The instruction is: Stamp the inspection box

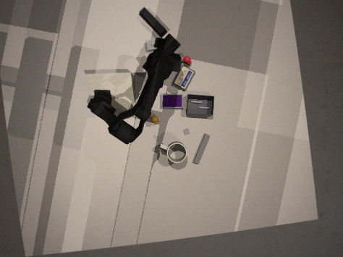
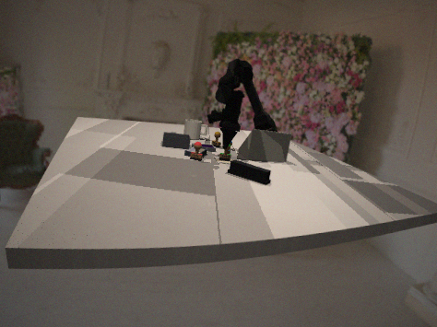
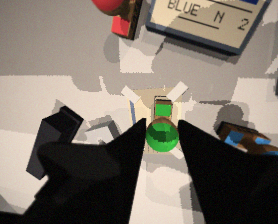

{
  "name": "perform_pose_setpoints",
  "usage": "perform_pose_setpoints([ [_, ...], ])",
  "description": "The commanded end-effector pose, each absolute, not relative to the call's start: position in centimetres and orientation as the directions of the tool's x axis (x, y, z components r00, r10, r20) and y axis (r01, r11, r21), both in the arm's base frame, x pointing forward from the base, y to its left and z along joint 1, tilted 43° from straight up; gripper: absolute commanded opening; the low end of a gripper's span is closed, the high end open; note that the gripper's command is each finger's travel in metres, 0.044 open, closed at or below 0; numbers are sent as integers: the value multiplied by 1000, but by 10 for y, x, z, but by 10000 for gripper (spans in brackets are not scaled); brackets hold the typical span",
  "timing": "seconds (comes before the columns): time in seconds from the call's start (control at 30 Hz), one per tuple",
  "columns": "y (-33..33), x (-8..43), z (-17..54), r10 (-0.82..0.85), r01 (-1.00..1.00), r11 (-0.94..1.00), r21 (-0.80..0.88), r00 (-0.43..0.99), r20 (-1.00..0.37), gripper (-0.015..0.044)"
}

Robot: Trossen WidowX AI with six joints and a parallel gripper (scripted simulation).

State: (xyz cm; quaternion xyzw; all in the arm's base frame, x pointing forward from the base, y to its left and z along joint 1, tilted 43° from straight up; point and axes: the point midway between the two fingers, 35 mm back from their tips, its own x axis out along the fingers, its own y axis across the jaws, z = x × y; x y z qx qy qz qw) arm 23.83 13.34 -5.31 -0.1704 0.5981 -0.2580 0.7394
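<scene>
My gripper (image 3: 161,123) is shut on a stamp with a green knob (image 3: 162,137) (image 2: 225,157). The stamp is upright, its small block carrying a green label. It is over the cream card (image 3: 142,106), which has pale corner pieces around it. I cannot tell whether the stamp's face touches the card; the fingers and stamp hide much of the card, and no print can be made out. A purple ink pad (image 1: 171,100) lies open near the arm. A labelled pad tin (image 1: 184,77) (image 3: 200,22) reads BLUE N 2 in the wrist view.
A red-knobbed stamp (image 1: 187,59) (image 2: 197,149) stands by the tin, a blue-marked stamp (image 3: 245,139) right of the card. A yellow-knobbed stamp (image 1: 155,119), dark open box (image 1: 200,111), mug (image 1: 176,161), grey bar (image 1: 201,148), black block (image 1: 153,22) (image 2: 249,171) and large wedge (image 2: 265,147) are around.
</scene>
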Motion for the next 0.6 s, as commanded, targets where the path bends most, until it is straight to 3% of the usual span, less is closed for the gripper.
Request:
perform_pose_setpoints([
  [0.0,132,239,-54,-588,173,808,-564,155,-794,0],
  [0.57,131,239,-56,-588,173,808,-564,155,-794,0],
])
